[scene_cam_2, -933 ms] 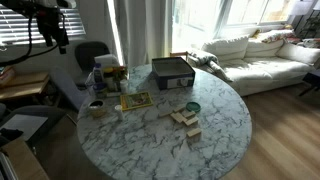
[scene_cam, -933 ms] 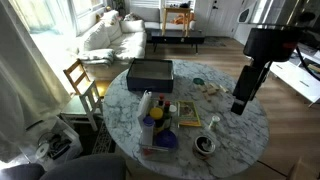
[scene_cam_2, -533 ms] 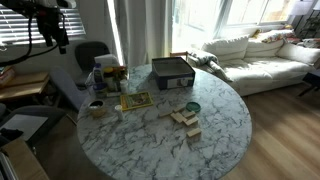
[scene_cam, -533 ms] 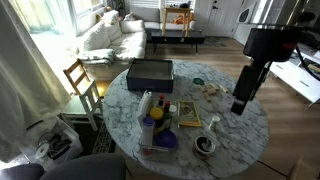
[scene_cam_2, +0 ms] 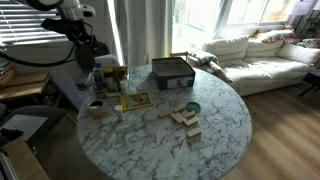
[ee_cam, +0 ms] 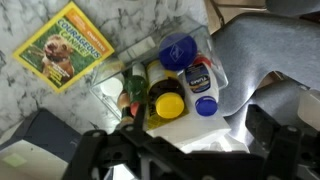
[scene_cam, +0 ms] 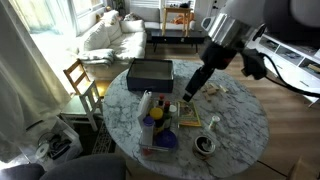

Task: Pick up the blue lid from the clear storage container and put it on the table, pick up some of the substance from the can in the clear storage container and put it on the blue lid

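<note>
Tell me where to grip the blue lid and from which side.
Take the blue lid by its rim, straight down from above: it seems to lie flat at one end of the clear storage container, a white bottle close beside it.

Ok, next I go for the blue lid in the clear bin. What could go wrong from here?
1. Crowding: in the wrist view the blue lid lies close beside a white bottle and a yellow-capped jar. The hand could knock them on the way down.
2. Edge: the clear storage container sits near the rim of the table, so a sideways push might slide it off.
</note>
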Available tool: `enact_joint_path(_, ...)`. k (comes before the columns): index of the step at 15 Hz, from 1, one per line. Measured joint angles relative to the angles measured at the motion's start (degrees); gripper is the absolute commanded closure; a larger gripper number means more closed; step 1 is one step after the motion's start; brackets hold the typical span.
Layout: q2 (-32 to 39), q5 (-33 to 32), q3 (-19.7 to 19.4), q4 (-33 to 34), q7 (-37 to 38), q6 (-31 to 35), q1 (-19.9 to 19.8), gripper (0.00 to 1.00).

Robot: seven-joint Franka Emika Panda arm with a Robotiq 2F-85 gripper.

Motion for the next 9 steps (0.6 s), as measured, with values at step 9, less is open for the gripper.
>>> enact_joint_path(9, 6.5, -0.4, 0.0, 0.3, -3.8, 9.5, 0.1, 0.00)
